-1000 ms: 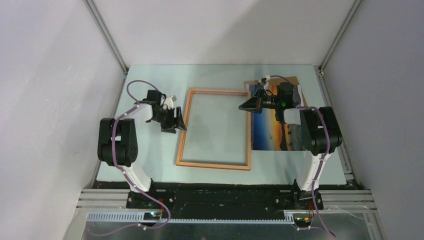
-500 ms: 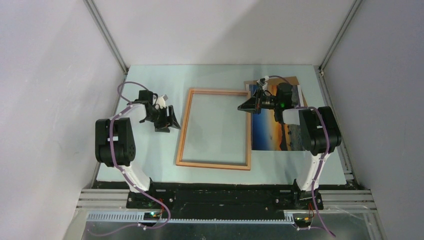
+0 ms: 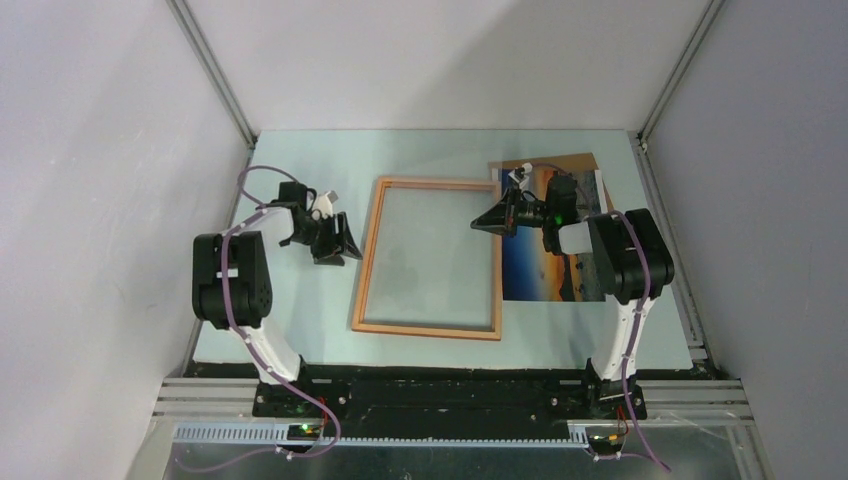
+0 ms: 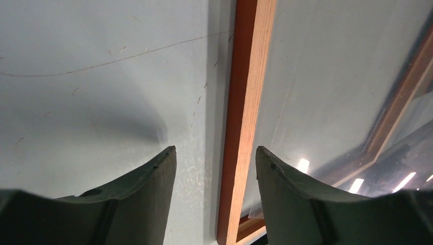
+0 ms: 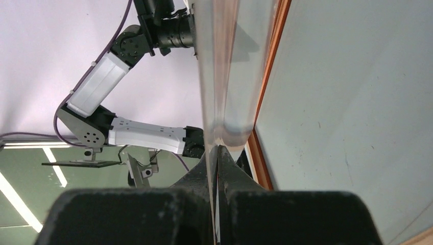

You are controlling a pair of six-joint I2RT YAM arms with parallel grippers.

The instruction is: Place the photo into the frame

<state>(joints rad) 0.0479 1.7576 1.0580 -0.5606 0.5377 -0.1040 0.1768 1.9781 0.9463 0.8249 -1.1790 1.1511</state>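
Your right gripper (image 3: 482, 223) is clamped on what looks like a clear pane's edge, just above the frame (image 3: 430, 330), probably to slide it over. Your left gripper (image 3: 342, 252) hangs open and empty at the frame's left rail, likely to steady it.

frame (image 3: 427, 330) orange-brown wood; photo (image 3: 540, 265) orange sky, blue water, dark silhouettes, thin white border; surface (image 3: 320, 290) pale grey-green.

Overhead wide; both wrists near frame (image 3: 427, 329)
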